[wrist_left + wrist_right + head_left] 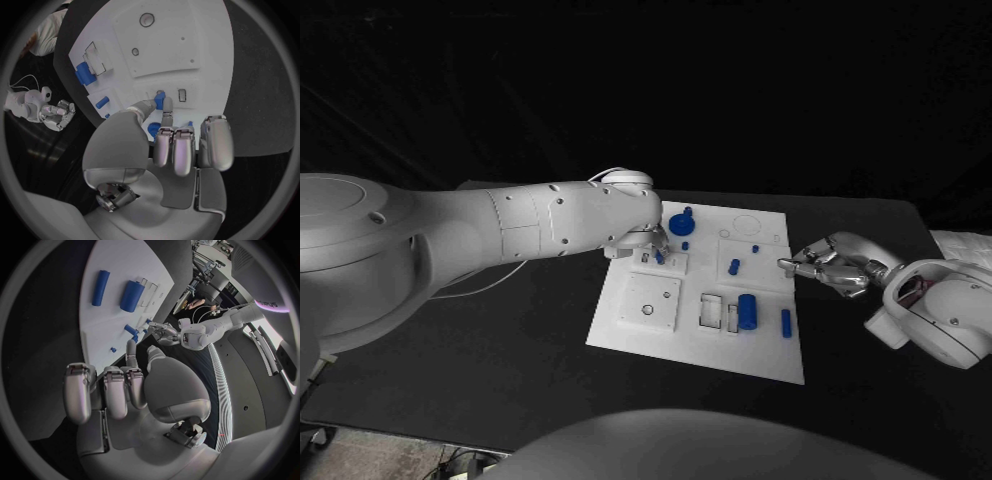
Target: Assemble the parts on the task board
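Left robot hand (646, 245) is over the board (646, 330) near its far-left corner, pinching a small blue part (160, 101) against the plate – other fingers curled. Right robot hand (826, 268) sits just off the board's right edge, fingers curled in, holding nothing. A blue cylinder (747, 311) and blue peg (786, 322) lie near the front-right corner.

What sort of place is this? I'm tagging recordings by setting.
Probably a robotics lab test bench: a white task board with small blue parts lies on a black table, and cables run along the floor beside it.
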